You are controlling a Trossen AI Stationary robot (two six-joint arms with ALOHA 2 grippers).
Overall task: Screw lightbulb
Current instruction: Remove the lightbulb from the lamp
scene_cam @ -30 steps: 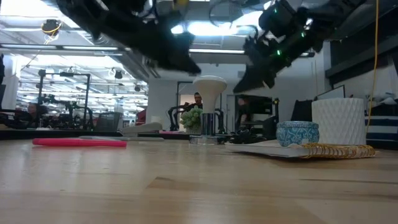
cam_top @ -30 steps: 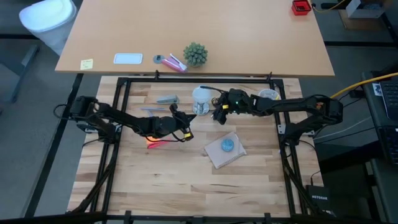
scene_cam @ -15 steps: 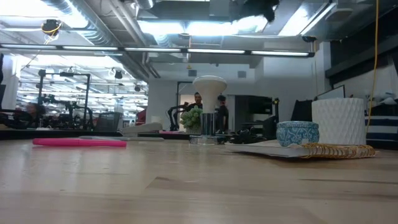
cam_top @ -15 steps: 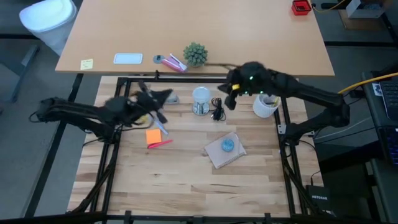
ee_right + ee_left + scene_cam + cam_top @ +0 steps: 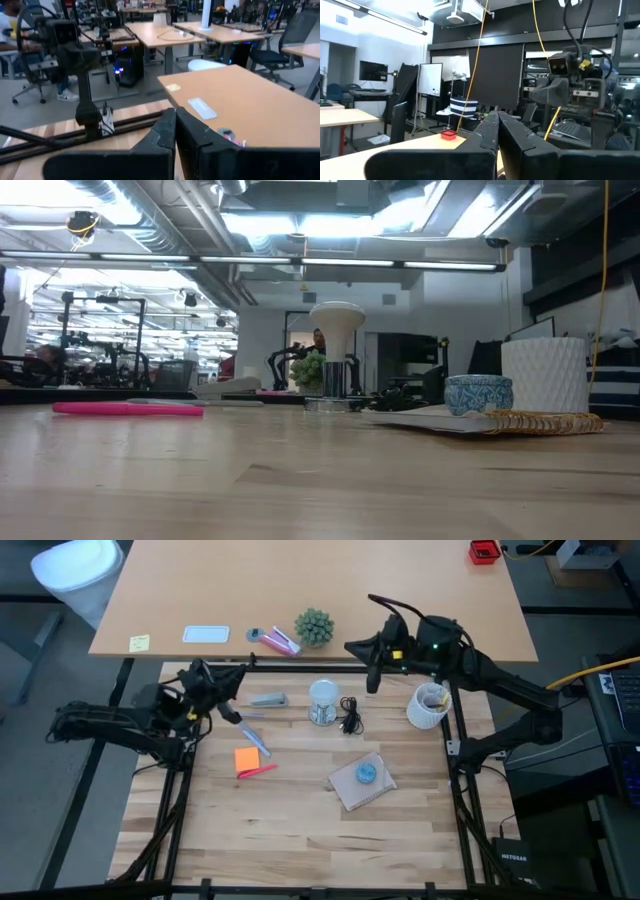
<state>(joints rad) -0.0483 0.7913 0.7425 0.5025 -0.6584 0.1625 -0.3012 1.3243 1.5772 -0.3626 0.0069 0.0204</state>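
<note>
The frosted white lightbulb (image 5: 323,695) stands upright, base down, in the shiny metal socket (image 5: 328,392) near the middle of the table's far part; the socket's black cord (image 5: 351,718) lies beside it. The bulb also shows in the low view (image 5: 336,321). My left gripper (image 5: 238,678) is shut and empty, raised over the far left of the table, well left of the bulb. My right gripper (image 5: 355,646) is shut and empty, raised above the table's far edge, behind and right of the bulb. Both shut fingertip pairs show in the wrist views (image 5: 496,122) (image 5: 175,120).
A white textured cup (image 5: 430,705) stands right of the bulb. A notebook with a small blue round blob (image 5: 367,773) lies nearer. An orange pad (image 5: 247,760), a pink pen (image 5: 258,770) and a grey piece (image 5: 268,700) lie on the left. A black frame rail (image 5: 300,667) runs along the far edge.
Both arms have drawn back from the bulb and risen out of the low view. My left gripper has gone toward the table's far left, my right gripper up and toward the far edge. The bulb stands still in the socket.
</note>
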